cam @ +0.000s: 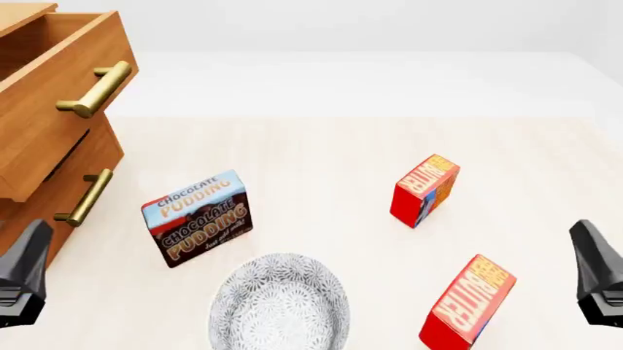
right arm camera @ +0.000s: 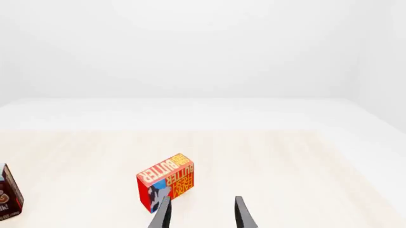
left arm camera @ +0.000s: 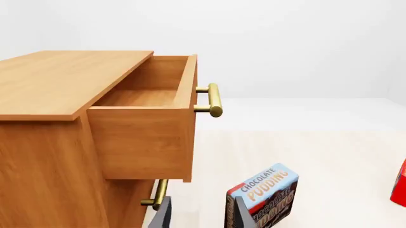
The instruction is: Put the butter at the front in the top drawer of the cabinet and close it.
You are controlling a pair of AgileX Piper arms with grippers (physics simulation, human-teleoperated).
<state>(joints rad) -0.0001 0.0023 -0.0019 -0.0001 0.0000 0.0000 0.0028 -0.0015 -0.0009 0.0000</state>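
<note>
The butter at the front (cam: 469, 300) is a red carton with yellow lettering, standing tilted near the table's front right. A second, identical carton (cam: 425, 189) stands farther back, and it looks like the one in the right wrist view (right arm camera: 166, 181). The cabinet (cam: 39, 157) is at the far left. Its top drawer (left arm camera: 152, 118) is pulled out and holds nothing that I can see. My left gripper (left arm camera: 201, 218) hangs open low beside the cabinet. My right gripper (right arm camera: 201, 214) is open at the front right, apart from both cartons.
A Chocolate Pudding box (cam: 200, 217) stands just right of the cabinet. A grey patterned bowl (cam: 280, 306) sits at the front middle. The lower drawer (cam: 78, 186) is shut, its brass handle (cam: 84, 198) sticking out.
</note>
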